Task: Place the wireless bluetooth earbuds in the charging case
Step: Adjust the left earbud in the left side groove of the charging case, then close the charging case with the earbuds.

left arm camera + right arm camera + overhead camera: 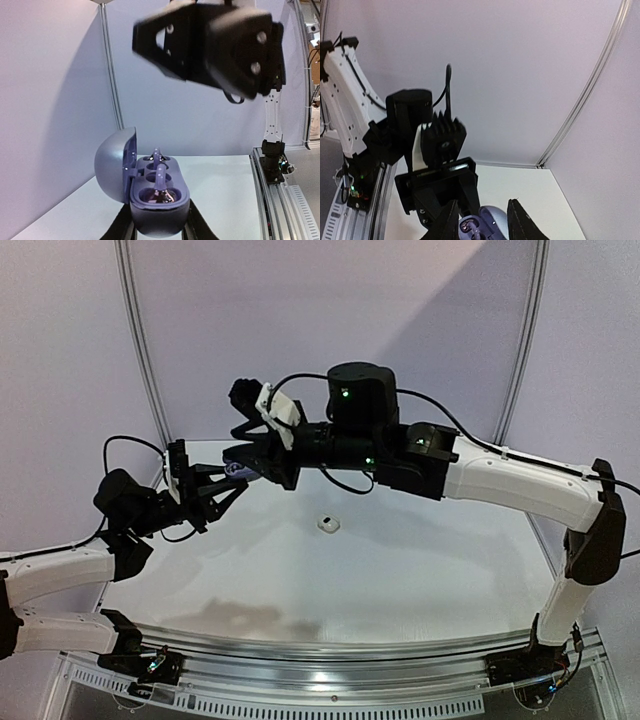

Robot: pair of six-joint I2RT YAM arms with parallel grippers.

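A purple-grey charging case with its lid swung open to the left is held above the table by my left gripper, which is shut on its body. Two pale purple earbuds stand in its sockets, one near and one far, stems up. My right gripper hovers just over the case, jaws apart and holding nothing. In the top view the right gripper meets the left gripper at the case, at the back left.
A small white object lies on the white table near the middle; I cannot tell what it is. A metal rail runs along the near edge. Pale walls with a corner post close the back.
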